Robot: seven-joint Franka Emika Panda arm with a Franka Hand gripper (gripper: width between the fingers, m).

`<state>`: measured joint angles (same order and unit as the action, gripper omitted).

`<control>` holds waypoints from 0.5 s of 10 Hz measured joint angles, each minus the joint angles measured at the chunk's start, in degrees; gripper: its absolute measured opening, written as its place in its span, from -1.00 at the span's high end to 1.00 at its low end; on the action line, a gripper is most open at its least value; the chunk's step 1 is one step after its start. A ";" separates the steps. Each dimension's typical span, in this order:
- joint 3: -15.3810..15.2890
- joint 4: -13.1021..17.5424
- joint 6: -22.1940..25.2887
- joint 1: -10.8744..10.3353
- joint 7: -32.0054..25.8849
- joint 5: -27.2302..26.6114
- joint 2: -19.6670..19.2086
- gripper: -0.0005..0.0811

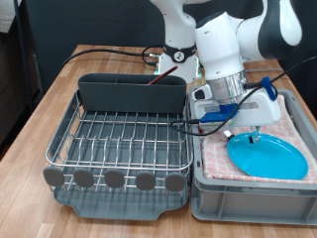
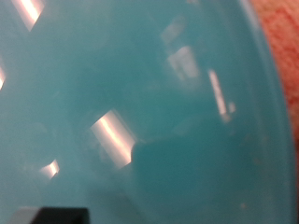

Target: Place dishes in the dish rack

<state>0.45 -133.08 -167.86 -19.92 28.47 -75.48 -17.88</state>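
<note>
End effector (image 1: 254, 136), fingers open, poised over the blue plate (image 1: 267, 157) at right; a rim grasp is needed; dish rack (image 1: 119, 139) holds no plate.

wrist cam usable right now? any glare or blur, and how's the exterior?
Wrist view: soft and out of focus, filled almost wholly by the light-blue plate, with several bright white glare patches and a dark shadow blob low in frame; pink towel just shows at one corner. Exterior view: evenly lit and reasonably sharp; the hand sits right over the plate, its fingertips hard to make out; dish rack shows no strong glare.
</note>
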 joint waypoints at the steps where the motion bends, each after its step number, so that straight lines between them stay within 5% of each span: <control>1: 0.00 0.03 -0.20 -0.07 0.19 0.06 -0.08 0.32; 2: 0.00 0.04 -0.56 -0.17 0.44 0.17 -0.10 0.32; 3: 0.03 0.06 -0.78 -0.23 0.77 0.32 -0.07 0.70; 5: 0.62 -0.15 -0.76 -0.64 3.50 3.22 0.06 0.71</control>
<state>1.08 -133.23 -168.62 -20.57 31.98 -72.26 -17.82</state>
